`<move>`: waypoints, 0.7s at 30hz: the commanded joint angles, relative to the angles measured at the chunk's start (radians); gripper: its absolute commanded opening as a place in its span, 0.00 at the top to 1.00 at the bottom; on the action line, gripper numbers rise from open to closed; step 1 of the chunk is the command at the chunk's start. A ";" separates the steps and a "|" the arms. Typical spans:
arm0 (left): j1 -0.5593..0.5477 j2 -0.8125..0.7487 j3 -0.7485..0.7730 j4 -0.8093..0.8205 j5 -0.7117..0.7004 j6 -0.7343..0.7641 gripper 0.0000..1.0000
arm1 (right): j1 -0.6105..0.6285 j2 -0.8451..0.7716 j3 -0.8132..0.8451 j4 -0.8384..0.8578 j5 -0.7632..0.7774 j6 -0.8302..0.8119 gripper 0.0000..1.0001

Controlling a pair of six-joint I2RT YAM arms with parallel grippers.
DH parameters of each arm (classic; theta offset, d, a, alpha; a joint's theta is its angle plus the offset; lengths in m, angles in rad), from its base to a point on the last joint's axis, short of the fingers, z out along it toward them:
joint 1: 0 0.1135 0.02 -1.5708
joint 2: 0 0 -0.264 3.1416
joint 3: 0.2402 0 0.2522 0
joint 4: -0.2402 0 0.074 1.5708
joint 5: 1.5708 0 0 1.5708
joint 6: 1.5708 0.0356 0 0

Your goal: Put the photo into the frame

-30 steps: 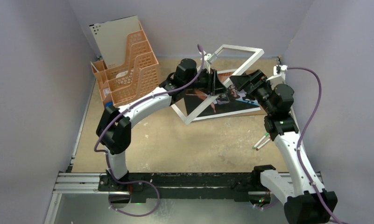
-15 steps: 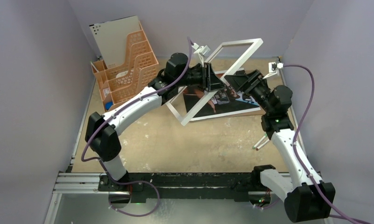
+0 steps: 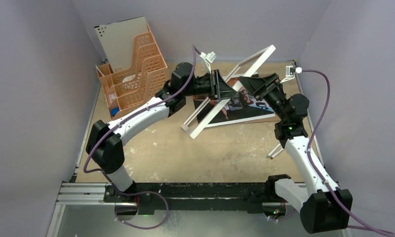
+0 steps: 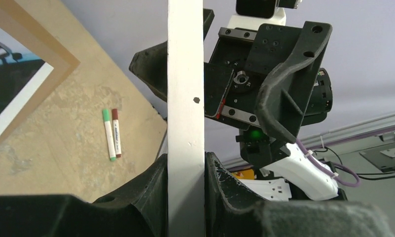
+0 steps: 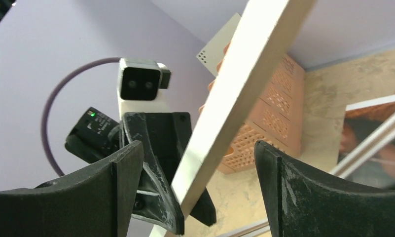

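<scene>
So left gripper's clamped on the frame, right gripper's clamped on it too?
Half right. The left gripper is clamped on the frame; the right gripper is open, its fingers spread wide around the rail, per the right wrist view.

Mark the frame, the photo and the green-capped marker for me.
frame (image 4: 185, 74): left wrist view, white rail above the fingers.
photo (image 3: 247, 107): top external view, printed area.
green-capped marker (image 4: 109, 138): left wrist view, white barrel.

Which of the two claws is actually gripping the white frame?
The left gripper: its fingers pinch a bar of the frame. The right gripper stands open around the bar, not clamping it.
</scene>
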 commanded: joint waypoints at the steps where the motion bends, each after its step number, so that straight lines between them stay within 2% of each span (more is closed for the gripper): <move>1: 0.007 -0.096 -0.015 0.208 0.032 -0.086 1.00 | 0.009 0.026 0.018 0.160 -0.060 0.078 0.18; 4: 0.006 -0.113 -0.032 0.229 0.027 -0.108 1.00 | 0.023 0.055 0.031 0.173 -0.083 0.091 0.33; 9: 0.007 -0.142 -0.064 0.258 0.016 -0.144 1.00 | 0.072 0.072 0.029 0.182 -0.062 0.109 0.39; 12: 0.007 -0.157 -0.078 0.271 0.015 -0.160 1.00 | 0.097 0.078 0.031 0.185 -0.047 0.113 0.48; 15: 0.007 -0.173 -0.093 0.268 0.007 -0.165 1.00 | 0.105 0.081 0.035 0.195 -0.043 0.123 0.60; 19: 0.006 -0.194 -0.117 0.252 0.001 -0.157 1.00 | 0.111 0.085 0.057 0.186 -0.042 0.126 0.88; 21: 0.006 -0.208 -0.123 0.202 -0.013 -0.113 0.88 | 0.113 0.087 0.081 0.150 -0.043 0.115 0.96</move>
